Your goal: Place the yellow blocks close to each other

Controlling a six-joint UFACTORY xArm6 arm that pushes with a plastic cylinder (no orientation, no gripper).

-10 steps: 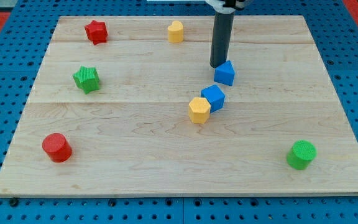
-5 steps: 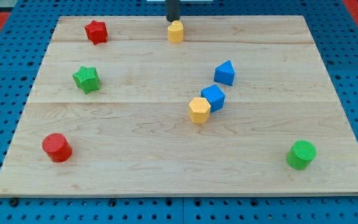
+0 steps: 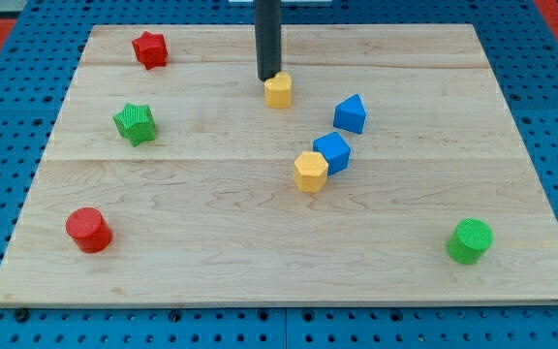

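A: Where is my tip (image 3: 268,78) being held, and is anything being gripped?

B: Nothing is being gripped; no jaws are fitted, only a rod, so opening or closing cannot be spoken of. The tip is being kept at the upper-left edge of the top yellow block (image 3: 278,90), touching it or very nearly, on the side facing the view's top.

A: Why is that side being used?

B: The lower yellow block (image 3: 310,171) is lying towards the view's bottom and slightly right. A push from above is judged to be what is already under way, so that the gap between the two is being closed.

A: Is anything being put in the way?

B: A blue cube (image 3: 332,151) is sitting against the lower yellow block's upper right, and a blue wedge (image 3: 351,113) is lying to the right of the line between the yellows. Both are probably being missed, narrowly.

A: And further out?

B: A red star (image 3: 149,48), green star (image 3: 136,123), red cylinder (image 3: 89,230) and green cylinder (image 3: 470,240) are sitting well apart on the board (image 3: 211,262).
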